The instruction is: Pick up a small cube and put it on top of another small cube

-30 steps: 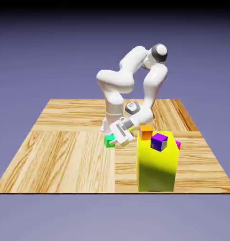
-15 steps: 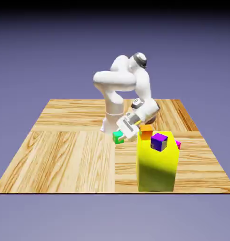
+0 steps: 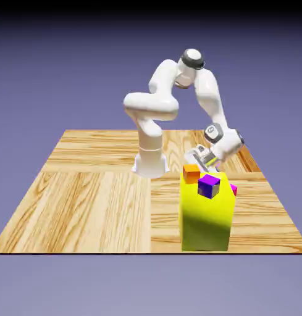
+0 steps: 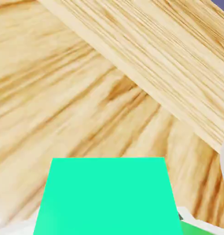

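Note:
The small green cube [image 4: 106, 197] fills the lower half of the hand view, held between my gripper's fingers and hiding them, with the wooden table far below it. In the exterior view my gripper [image 3: 199, 158] is shut and hangs just behind and slightly to the right of the small orange cube [image 3: 191, 173]. That orange cube rests on the top back-left corner of the big yellow block [image 3: 205, 216]. The hand hides the green cube in the exterior view.
A purple cube [image 3: 209, 185] sits on the yellow block's top near its front. A magenta cube [image 3: 233, 189] peeks out behind the block's right edge. The robot's white base [image 3: 149, 162] stands on the wooden table [image 3: 85, 203] to the exterior view's left of the block.
The arm has lifted the green cube off the table at the block's left. It has swung toward the exterior view's right, up to the level of the block's top behind the orange cube.

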